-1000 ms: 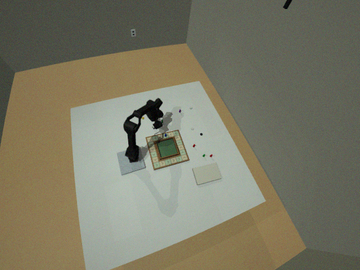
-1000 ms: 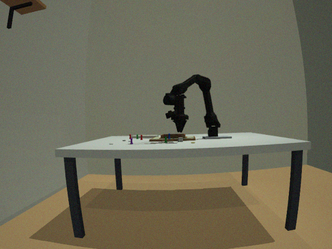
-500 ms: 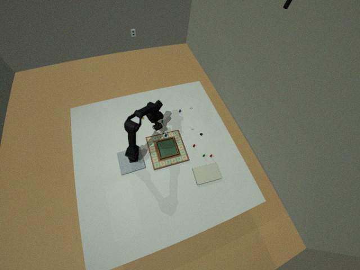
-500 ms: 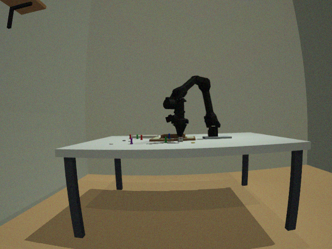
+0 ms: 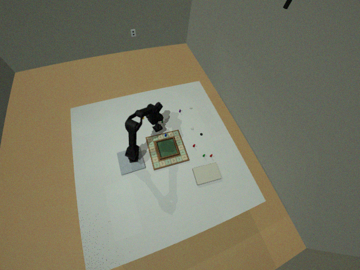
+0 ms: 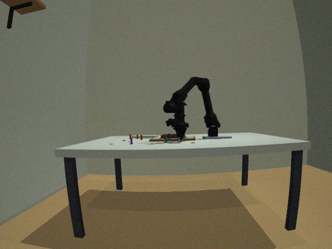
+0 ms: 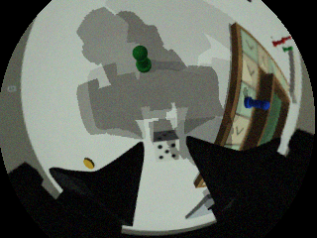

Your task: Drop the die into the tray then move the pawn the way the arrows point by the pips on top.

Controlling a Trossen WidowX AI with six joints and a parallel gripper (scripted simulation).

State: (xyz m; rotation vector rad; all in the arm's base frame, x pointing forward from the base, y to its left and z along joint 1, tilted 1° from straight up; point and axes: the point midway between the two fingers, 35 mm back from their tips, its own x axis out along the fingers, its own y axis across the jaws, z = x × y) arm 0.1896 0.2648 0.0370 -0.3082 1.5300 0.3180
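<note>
The white die (image 7: 165, 145) (image 6: 178, 139) lies on the table just beyond the board's far edge, with several pips on the face towards the wrist camera. My gripper (image 7: 165, 143) (image 6: 181, 139) (image 5: 158, 127) is lowered around it, one finger on each side with a small gap, so it is open. In the top view the gripper hides the die. The board (image 5: 151, 152) (image 7: 246, 129) has a ring of arrow squares around the green tray (image 5: 167, 147). The blue pawn (image 5: 165, 135) (image 7: 254, 102) (image 6: 169, 135) stands on a square of the board's far row.
A green pawn (image 7: 141, 59) (image 6: 165, 139) stands on the table close beyond the die. A yellow token (image 7: 87, 163) lies to the left. A purple pawn (image 5: 180, 110), red pawns (image 5: 193, 145), small tokens (image 5: 201, 134) and a cream card (image 5: 207, 172) lie right of the board.
</note>
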